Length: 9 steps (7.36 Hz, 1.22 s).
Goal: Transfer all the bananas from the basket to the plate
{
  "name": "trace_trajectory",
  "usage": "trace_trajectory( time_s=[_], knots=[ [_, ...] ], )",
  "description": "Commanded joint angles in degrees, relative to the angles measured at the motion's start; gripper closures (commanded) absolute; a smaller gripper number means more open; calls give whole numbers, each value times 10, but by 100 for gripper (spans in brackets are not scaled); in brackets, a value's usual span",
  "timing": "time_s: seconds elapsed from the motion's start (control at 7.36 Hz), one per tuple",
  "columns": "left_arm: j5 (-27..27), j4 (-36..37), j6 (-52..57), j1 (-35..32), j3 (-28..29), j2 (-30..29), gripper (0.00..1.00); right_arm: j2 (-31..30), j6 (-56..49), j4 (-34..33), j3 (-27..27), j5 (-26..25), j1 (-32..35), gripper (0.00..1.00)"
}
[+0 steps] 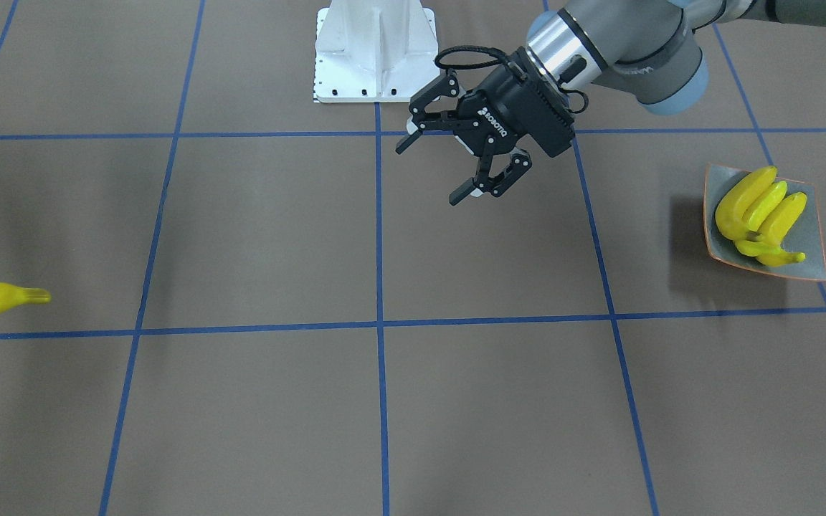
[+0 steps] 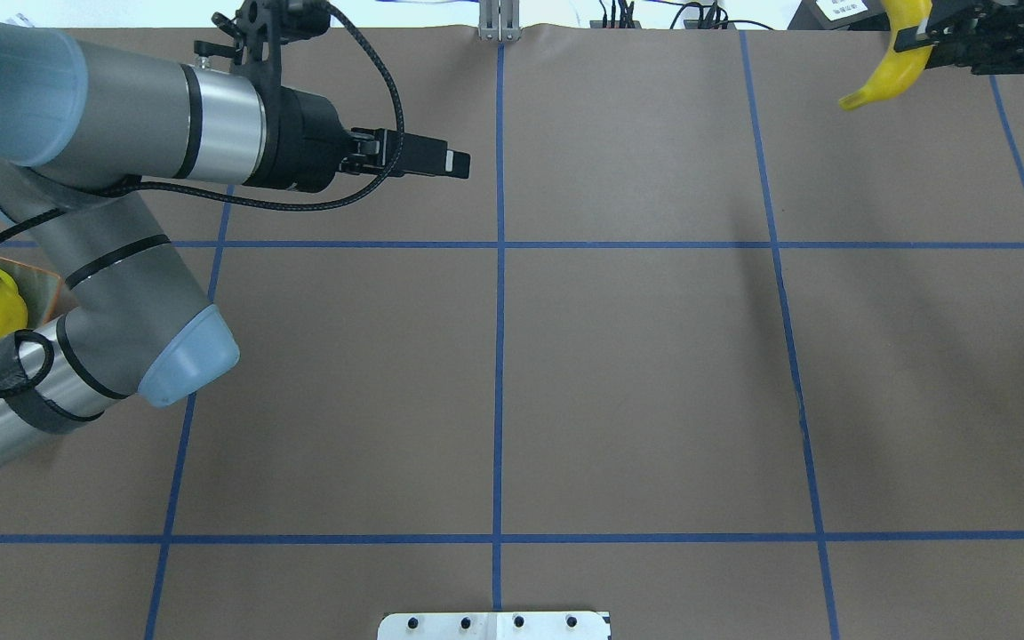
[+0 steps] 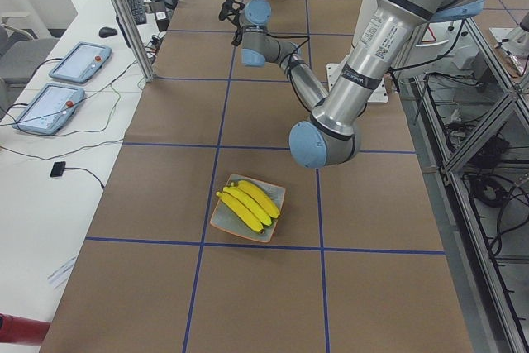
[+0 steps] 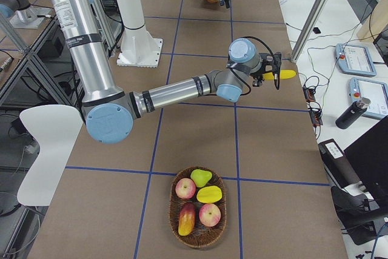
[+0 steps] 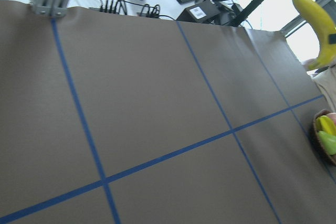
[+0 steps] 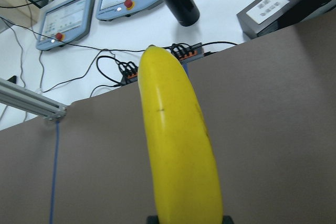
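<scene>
The right fingers [image 2: 930,40] are squeezing shut on one banana [image 2: 887,69] and holding it up in the air over the far right corner of the table [image 2: 636,373]. The banana is lying slanted. Its long side is running from far right to near left, and its thin stem end is pointing left, toward the middle of the table. The left fingers [image 1: 488,178] are hanging wide open above the middle part of the table, holding nothing. Three bananas [image 1: 753,211] are lying side by side on the plate [image 1: 813,247] at the left end of the table, touching each other and all lined up the same way. The basket [image 4: 201,242] is sitting at the right end, well apart from the plate, with apples and other fruit in it.
</scene>
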Motion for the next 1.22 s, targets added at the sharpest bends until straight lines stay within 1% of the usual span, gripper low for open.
trace_trajectory(
  time_s=[0.0,0.14,0.27,0.41,0.54,0.68,0.81,1.09],
  knots=[
    [43,0,-114,2,2,-32,0,5,23,15,58,-2,-34,100],
    [67,0,-168,9,4,-36,0,4,23,14,81,-5,-47,100],
    [94,0,-205,22,16,-48,0,4,22,14,97,-21,-72,100],
    [127,0,-251,36,27,-67,0,5,17,14,115,-66,-116,100],
    [146,0,-306,43,28,-79,0,4,11,13,129,-120,-170,100],
    [171,-1,-348,50,28,-81,0,4,9,9,142,-172,-214,100],
    [207,-1,-351,64,33,-84,0,4,-21,7,149,-215,-247,100],
    [212,0,-362,73,51,-101,0,5,-49,7,158,-293,-302,100]
  ],
)
